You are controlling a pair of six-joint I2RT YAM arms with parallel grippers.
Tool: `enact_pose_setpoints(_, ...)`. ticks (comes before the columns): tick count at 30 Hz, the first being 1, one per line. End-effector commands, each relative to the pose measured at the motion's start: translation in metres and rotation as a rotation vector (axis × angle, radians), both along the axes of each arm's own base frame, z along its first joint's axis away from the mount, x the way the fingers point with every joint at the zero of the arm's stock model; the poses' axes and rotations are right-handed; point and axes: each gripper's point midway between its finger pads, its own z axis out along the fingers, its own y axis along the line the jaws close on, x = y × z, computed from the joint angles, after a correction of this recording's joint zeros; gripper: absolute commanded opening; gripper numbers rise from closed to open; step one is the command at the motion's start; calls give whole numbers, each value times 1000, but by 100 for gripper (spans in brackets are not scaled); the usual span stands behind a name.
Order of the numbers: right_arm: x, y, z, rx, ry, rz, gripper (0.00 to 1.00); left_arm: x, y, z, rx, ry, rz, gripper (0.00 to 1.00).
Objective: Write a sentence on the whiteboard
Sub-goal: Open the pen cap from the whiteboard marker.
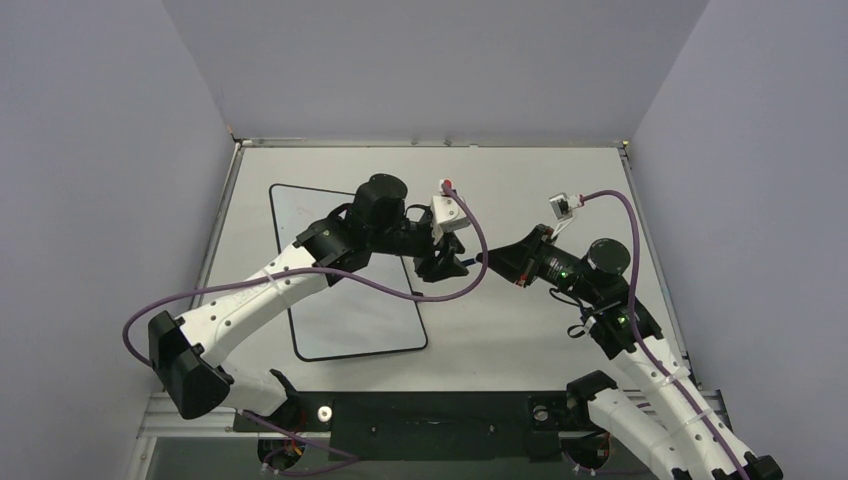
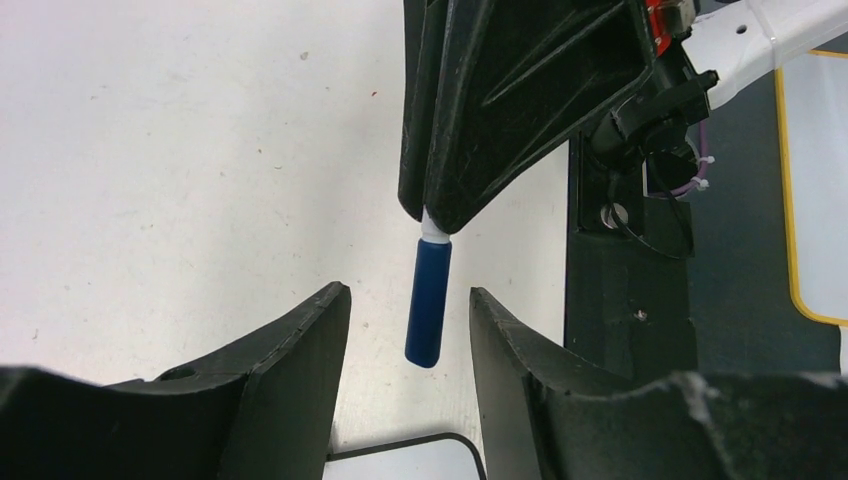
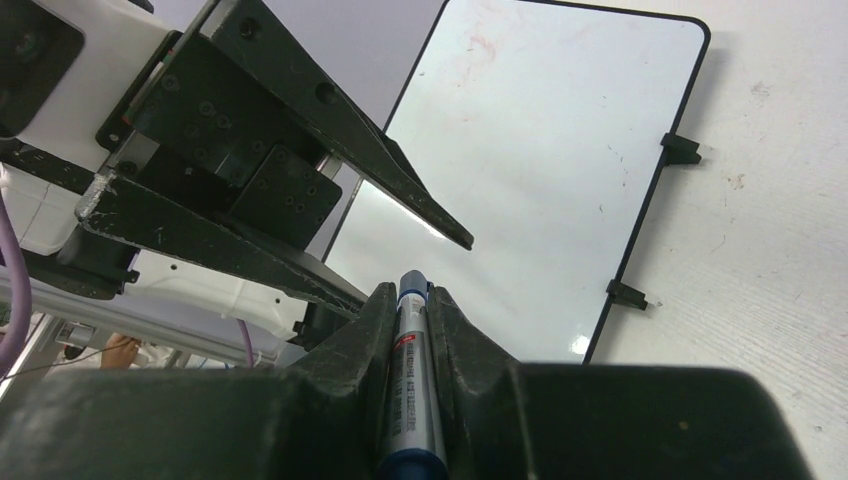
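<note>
The whiteboard (image 1: 335, 320) lies flat on the table at left of centre, with my left arm stretched over it. Its white face (image 3: 540, 170) shows only faint reddish smudges; no sentence shows on it. My right gripper (image 3: 412, 290) is shut on a grey marker (image 3: 416, 370) that points left toward the board. The marker's blue capped end (image 2: 428, 300) hangs between the spread fingers of my left gripper (image 2: 408, 290), which is open and not touching it. The two grippers meet nose to nose just right of the board (image 1: 447, 264). A corner of the board (image 2: 420, 462) shows below the left fingers.
Small black feet (image 3: 682, 148) stick out from the board's edge. A purple cable (image 1: 440, 296) sags across the board's right side. The black base rail (image 1: 430, 415) runs along the near table edge, and grey walls close in the table on three sides.
</note>
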Motion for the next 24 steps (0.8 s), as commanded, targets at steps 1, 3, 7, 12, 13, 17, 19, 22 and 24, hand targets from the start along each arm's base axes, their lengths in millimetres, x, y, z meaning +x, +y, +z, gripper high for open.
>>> enact_pose_setpoints(1,0,-1,27,33,-75,-12,0,5,-6,11,-67,-35,10,44)
enact_pose_setpoints(3,1,-1,26,34,-71,-10,0,5,-11,10,-81,-24,6,41)
enact_pose_setpoints(7,1,0,24,35,-67,-7,0,8,-18,5,-85,-5,8,29)
enact_pose_setpoints(12,1,1,21,34,-60,-2,0,7,-25,-1,-74,14,-14,22)
enact_pose_setpoints(13,2,1,19,33,-54,-1,0,6,-27,-2,-80,15,-28,18)
enact_pose_setpoints(17,2,2,14,30,-49,3,0,-1,-30,-9,-64,34,-79,0)
enact_pose_setpoints(19,1,1,11,20,-54,4,0,-5,-30,-15,-44,46,-101,0)
enact_pose_setpoints(22,1,-1,7,-4,-55,-2,0,-12,-27,-21,-15,68,-137,0)
enact_pose_setpoints(24,0,-4,5,-26,-57,-18,0,-12,-24,-26,7,74,-137,0)
